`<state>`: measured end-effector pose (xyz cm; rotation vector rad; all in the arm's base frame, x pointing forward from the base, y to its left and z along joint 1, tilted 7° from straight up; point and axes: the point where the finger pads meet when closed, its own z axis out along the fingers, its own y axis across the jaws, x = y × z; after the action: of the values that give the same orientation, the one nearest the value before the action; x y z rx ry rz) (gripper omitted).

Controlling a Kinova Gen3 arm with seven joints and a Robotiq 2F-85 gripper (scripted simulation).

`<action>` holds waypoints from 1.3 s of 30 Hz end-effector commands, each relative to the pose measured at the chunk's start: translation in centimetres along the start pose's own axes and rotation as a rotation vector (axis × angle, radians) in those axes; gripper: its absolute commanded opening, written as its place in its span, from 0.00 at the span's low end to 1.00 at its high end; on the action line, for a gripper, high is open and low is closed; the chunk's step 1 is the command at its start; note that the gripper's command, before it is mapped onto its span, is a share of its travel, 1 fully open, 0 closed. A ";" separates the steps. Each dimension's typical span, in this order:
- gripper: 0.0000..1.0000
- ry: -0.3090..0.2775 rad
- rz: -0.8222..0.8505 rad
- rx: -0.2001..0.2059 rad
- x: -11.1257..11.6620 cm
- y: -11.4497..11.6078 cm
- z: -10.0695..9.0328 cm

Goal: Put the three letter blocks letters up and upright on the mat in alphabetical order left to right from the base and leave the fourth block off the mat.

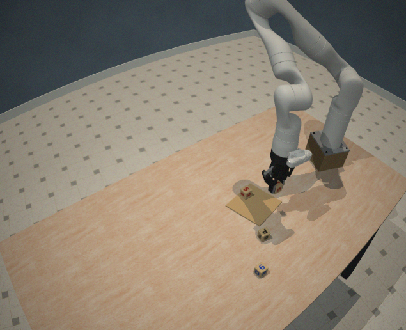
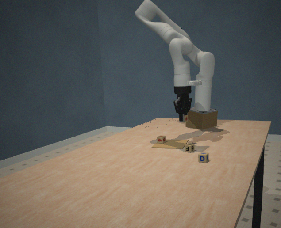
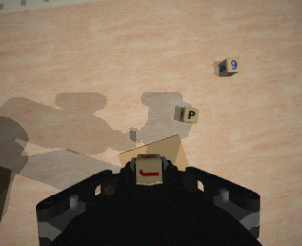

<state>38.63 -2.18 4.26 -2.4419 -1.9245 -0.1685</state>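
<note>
End effector (image 1: 276, 188) (image 2: 182, 119) (image 3: 149, 164) grips J block (image 1: 278, 187) (image 2: 186, 118) (image 3: 149, 173) — S block (image 1: 245, 192) (image 2: 161, 139) on mat (image 1: 259, 213) (image 2: 170, 144) (image 3: 170, 148) beyond it; P block (image 1: 263, 234) (image 2: 189, 147) (image 3: 191, 114), farther out, remains.

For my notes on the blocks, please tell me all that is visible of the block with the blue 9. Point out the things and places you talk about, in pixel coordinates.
The block with the blue 9 (image 1: 261, 270) (image 2: 203, 157) (image 3: 230, 67) is a small, pale cube, wooden by its look. The 9 is on top; one side shows a blue D. It sits flat on the table (image 1: 124, 231) (image 2: 98, 184) (image 3: 106, 52), off the mat (image 1: 243, 206) (image 2: 170, 145) (image 3: 170, 145), touched by no other block.
</note>
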 end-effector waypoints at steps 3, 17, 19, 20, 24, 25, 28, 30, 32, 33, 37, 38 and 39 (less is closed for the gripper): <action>0.26 0.005 -0.031 0.003 -1.2 1.8 0.0; 0.26 0.005 -0.024 0.005 -1.3 2.0 0.0; 0.26 0.005 -0.024 0.005 -1.3 2.0 0.0; 0.26 0.005 -0.024 0.005 -1.3 2.0 0.0; 0.26 0.005 -0.025 0.006 -1.3 1.9 0.2; 0.26 0.005 -0.025 0.006 -1.3 1.9 0.2; 0.26 0.004 -0.026 0.007 -1.3 1.9 0.5; 0.26 0.004 -0.028 0.008 -1.3 1.8 1.1; 0.26 0.005 -0.033 0.009 -1.1 1.7 1.7; 0.26 0.005 -0.033 0.009 -1.1 1.7 2.1; 0.26 0.005 -0.033 0.008 -1.1 1.8 3.9; 0.26 0.005 -0.032 0.008 -1.1 1.8 4.4; 0.26 0.005 -0.032 0.007 -1.1 1.8 4.9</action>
<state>40.61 -4.17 0.61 -2.4192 -1.9655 -0.1653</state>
